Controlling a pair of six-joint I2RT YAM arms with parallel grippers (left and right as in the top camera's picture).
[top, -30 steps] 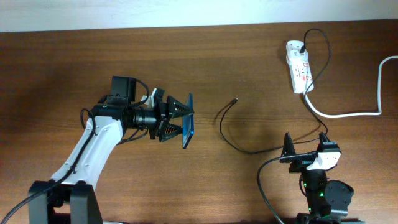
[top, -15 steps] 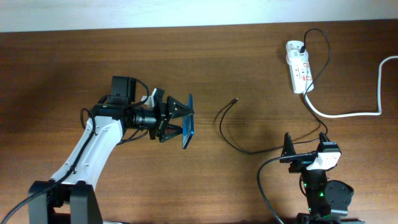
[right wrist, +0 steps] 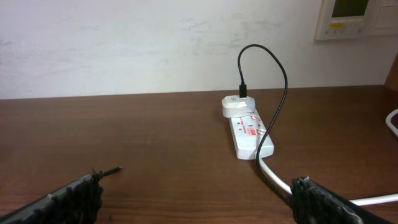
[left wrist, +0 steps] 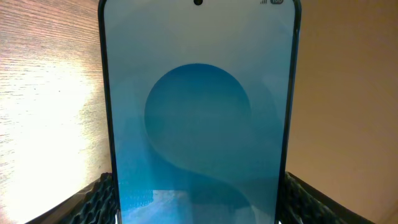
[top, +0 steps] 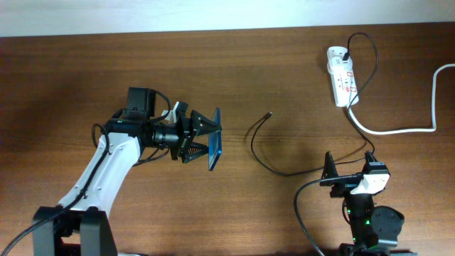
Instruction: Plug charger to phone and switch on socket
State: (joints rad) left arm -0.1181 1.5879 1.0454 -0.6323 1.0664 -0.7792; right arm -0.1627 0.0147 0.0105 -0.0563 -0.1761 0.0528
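Two arms: left gripper (top: 211, 137) clamps the phone (left wrist: 199, 124) on edge, ready for plugging; right gripper (top: 349, 168), jaws apart, should next grasp the charger (top: 253, 142) near its tip.

From where I stand, nothing differs from a second ago: the left pincer (top: 206, 136) with the phone (top: 215, 139), the charger (top: 268, 114) tip and the right pincer (top: 348, 169) all sit where they were.
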